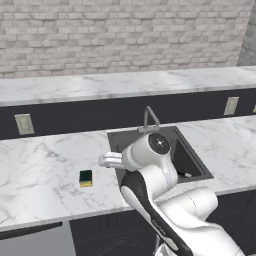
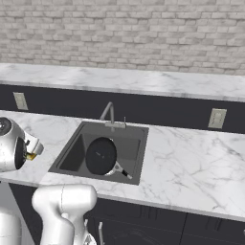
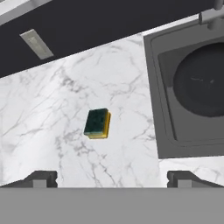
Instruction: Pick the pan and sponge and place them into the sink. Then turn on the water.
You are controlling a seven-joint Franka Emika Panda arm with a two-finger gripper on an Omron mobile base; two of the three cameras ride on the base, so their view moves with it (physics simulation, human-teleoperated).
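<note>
The black pan [image 2: 101, 155] lies flat in the dark sink [image 2: 72, 154], its thin handle pointing to the front right; the hand view shows the pan [image 3: 201, 85] inside the basin [image 3: 151, 87]. On the marble counter left of the sink [image 1: 116, 136] sits the sponge [image 1: 85, 178], green top over yellow. My gripper [image 1: 104, 160] hovers open above the counter between sponge and sink. In the hand view the sponge [image 3: 97, 124] lies ahead of the gripper [image 3: 111, 180], apart from both fingertips [image 3: 41, 179]. The faucet [image 1: 150, 120] stands behind the basin with no water running.
A dark backsplash with a wall outlet [image 1: 24, 124] runs behind the counter, and another outlet [image 1: 231, 105] sits at the right. A raised marble ledge [image 1: 125, 82] and a brick wall rise beyond. The counter's front edge is close below the sponge.
</note>
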